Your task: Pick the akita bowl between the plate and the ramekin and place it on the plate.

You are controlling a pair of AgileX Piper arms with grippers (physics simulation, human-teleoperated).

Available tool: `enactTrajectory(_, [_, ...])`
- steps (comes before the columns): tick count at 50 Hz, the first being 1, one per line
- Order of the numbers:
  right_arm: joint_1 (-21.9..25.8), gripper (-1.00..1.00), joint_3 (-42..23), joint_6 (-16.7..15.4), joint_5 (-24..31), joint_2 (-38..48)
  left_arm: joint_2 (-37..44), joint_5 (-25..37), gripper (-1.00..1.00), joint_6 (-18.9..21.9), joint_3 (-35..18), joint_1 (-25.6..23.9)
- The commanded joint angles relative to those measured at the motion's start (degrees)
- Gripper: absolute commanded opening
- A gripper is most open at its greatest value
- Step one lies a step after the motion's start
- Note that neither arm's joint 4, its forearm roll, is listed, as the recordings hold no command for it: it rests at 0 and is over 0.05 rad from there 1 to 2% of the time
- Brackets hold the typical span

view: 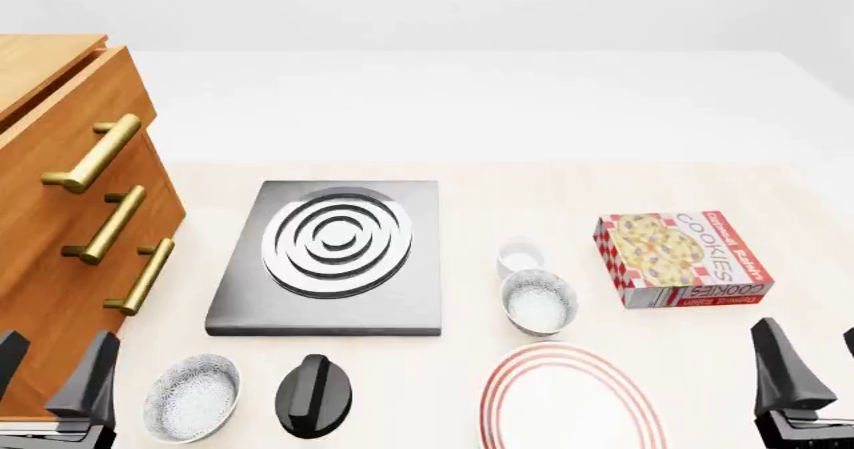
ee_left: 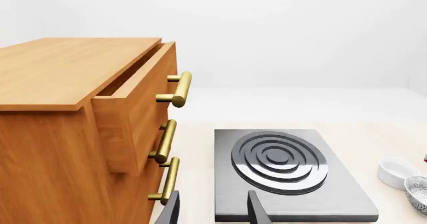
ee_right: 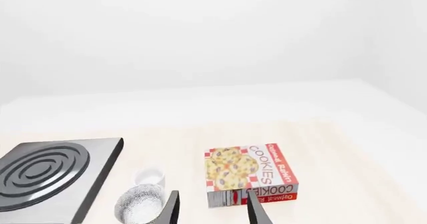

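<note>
Tabletop point(view: 747, 184): both end effectors point(view: 54, 374) point(view: 807, 364) spread apart, empty, touching nothing.

**Both grippers parked low, jaws apart, nothing held**

Left gripper point(view: 54, 374) sits at the near left corner of the front view, only its dark fingertips poking up into frame. Right gripper point(view: 807, 364) mirrors it at the near right corner. Arms themselves mostly out of shot. Each wrist camera shows two dark fingers point(ee_left: 257, 209) with a clear gap between them, pointing forward and level-ish over the table. Fingers point(ee_right: 255, 210) on the right likewise spread, not touching anything.
</note>
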Motion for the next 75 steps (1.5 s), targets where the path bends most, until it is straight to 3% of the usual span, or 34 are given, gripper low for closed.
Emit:
enactTrajectory(1, [-1.9,1.00,-5.8,2.7,3.2,3.7,0.0,0.0,1.00,0.0,0.0,0.0])
enactTrajectory(7, [-0.7,1.00,-11.7,3.8,7.1,6.6,0.0,0.0,1.00,0.0,0.0,0.0])
enactTrajectory(10, [0.5,1.00,-15.0,2.6,9.6,7.7,0.0,0.0,1.00,0.0,0.0,0.0])
enactTrajectory(19, [1.8,1.00,-31.7,2.4,21.7,14.5,0.0,0.0,1.00,0.0,0.0,0.0])
enactTrajectory(34, [4.0,1.00,-54.1,-0.6,35.2,26.5,0.0,0.0,1.00,0.0,0.0,0.0])
enactTrajectory(38, [3.6,1.00,-59.5,-2.8,38.1,29.6,0.0,0.0,1.00,0.0,0.0,0.0])
enactTrajectory(48, [4.0,1.00,-65.9,-6.0,42.4,37.2,0.0,0.0,1.00,0.0,0.0,0.0])
enactTrajectory(52, [5.0,1.00,-68.7,-6.3,44.1,41.1,0.0,0.0,1.00,0.0,0.0,0.0])
enactTrajectory(54, [6.1,1.00,-70.1,-4.5,45.0,42.5,0.0,0.0,1.00,0.0,0.0,0.0])
enactTrajectory(61, [6.5,1.00,-74.4,-4.9,47.8,47.2,0.0,0.0,1.00,0.0,0.0,0.0])
enactTrajectory(63, [8.2,1.00,-74.2,-3.0,48.3,49.5,0.0,0.0,1.00,0.0,0.0,0.0])
enactTrajectory(68, [7.7,1.00,-73.4,-4.5,48.0,51.8,0.0,0.0,1.00,0.0,0.0,0.0])
enactTrajectory(72, [9.1,1.00,-71.9,-3.9,47.9,53.6,0.0,0.0,1.00,0.0,0.0,0.0])
enactTrajectory(75, [8.2,1.00,-71.2,-5.8,47.4,53.7,0.0,0.0,1.00,0.0,0.0,0.0])
